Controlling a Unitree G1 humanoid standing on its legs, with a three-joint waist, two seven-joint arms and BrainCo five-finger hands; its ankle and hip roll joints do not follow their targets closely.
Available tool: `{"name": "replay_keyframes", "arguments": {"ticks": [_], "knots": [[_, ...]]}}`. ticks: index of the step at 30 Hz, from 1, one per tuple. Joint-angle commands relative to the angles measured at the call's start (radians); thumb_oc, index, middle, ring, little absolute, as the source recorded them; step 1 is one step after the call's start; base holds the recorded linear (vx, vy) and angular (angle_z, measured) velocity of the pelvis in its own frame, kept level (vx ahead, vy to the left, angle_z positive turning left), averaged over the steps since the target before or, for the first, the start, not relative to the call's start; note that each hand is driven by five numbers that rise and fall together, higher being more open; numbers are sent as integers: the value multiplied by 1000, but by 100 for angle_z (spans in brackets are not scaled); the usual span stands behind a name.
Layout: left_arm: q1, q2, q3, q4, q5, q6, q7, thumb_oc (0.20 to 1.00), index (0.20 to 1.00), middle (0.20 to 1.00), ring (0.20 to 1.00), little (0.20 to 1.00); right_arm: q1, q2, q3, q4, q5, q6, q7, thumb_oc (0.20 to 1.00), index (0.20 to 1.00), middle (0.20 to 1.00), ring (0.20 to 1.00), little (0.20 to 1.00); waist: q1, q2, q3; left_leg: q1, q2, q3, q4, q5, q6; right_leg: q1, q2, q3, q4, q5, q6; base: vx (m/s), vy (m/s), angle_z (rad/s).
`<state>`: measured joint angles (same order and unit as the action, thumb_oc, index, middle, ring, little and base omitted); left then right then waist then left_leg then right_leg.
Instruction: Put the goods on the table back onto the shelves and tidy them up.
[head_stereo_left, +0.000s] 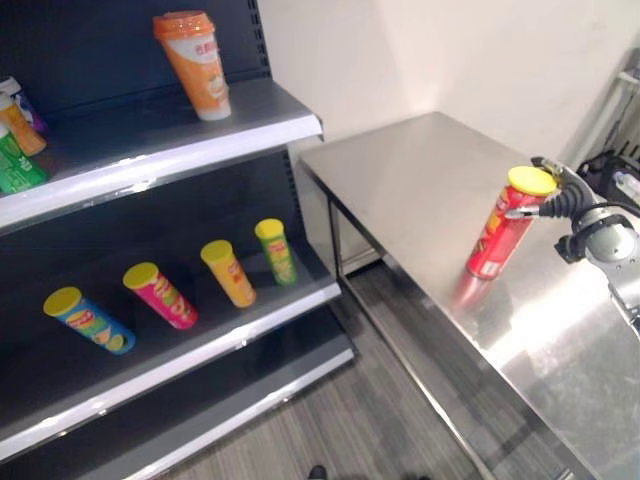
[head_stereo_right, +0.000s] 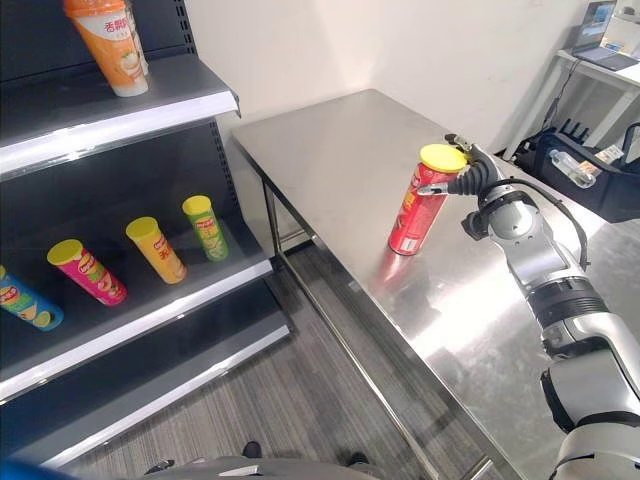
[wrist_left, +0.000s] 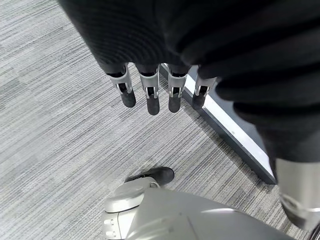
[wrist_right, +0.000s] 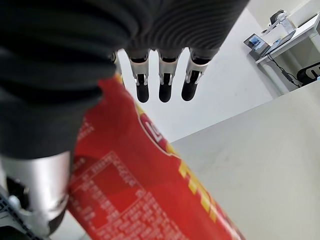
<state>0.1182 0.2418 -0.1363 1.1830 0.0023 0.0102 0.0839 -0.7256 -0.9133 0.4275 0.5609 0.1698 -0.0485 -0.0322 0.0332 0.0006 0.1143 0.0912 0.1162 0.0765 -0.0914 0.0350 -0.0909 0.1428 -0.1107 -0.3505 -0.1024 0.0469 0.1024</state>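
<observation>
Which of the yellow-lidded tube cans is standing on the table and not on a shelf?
The red can, beside the right hand. The blue, pink, yellow and green cans all stand on the middle shelf.

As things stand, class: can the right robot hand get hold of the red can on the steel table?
Probably yes. The right robot hand is already beside the top of the red can, its fingers straight and not yet closed. Nothing else stands on the steel table near it.
</observation>
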Motion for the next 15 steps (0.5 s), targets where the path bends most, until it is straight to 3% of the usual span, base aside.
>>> {"name": "replay_keyframes", "arguments": {"ticks": [1, 11, 12, 13, 14, 15], "knots": [[-57, 51, -86, 37, -13, -11, 17, 1000, 1000, 1000, 1000, 1000, -113, 11, 66, 5, 40, -35, 16, 1000, 1000, 1000, 1000, 1000, 24, -26, -27, -40, 59, 60, 17, 22, -82, 47, -26, 2, 41, -146, 27, 0, 0, 0], [-58, 46, -96, 44, -3, -15, 13, 1000, 1000, 1000, 1000, 1000, -148, 30, 140, 11, 5, -38, 51, 1000, 1000, 1000, 1000, 1000, 26, -28, -27, -36, 61, 65, 18, 20, -84, 48, -28, 5, 41, -146, 27, 0, 0, 0], [-58, 46, -96, 44, -2, -15, 13, 1000, 1000, 1000, 1000, 1000, -154, 32, 148, 12, 1, -37, 53, 959, 959, 959, 959, 959, 26, -29, -26, -36, 61, 65, 18, 20, -84, 49, -28, 5, 41, -146, 27, 0, 0, 0], [-60, 47, -97, 44, -2, -16, 13, 1000, 1000, 1000, 1000, 1000, -161, 30, 159, 12, -5, -37, 57, 733, 733, 733, 733, 733, 27, -30, -27, -35, 62, 64, 17, 21, -84, 48, -28, 5, 41, -145, 27, 0, 0, 0], [-61, 47, -97, 45, -2, -16, 14, 1000, 1000, 1000, 1000, 1000, -164, 28, 164, 8, -9, -38, 57, 351, 351, 351, 351, 351, 27, -30, -27, -36, 62, 65, 17, 21, -84, 48, -27, 4, 41, -145, 27, 0, 0, 0], [-61, 46, -97, 44, -2, -17, 15, 1000, 1000, 1000, 1000, 1000, -166, 26, 172, 0, -17, -41, 58, 200, 200, 200, 200, 200, 26, -31, -27, -35, 63, 64, 17, 21, -85, 50, -26, 3, 39, -146, 27, 0, 0, 0]]}}
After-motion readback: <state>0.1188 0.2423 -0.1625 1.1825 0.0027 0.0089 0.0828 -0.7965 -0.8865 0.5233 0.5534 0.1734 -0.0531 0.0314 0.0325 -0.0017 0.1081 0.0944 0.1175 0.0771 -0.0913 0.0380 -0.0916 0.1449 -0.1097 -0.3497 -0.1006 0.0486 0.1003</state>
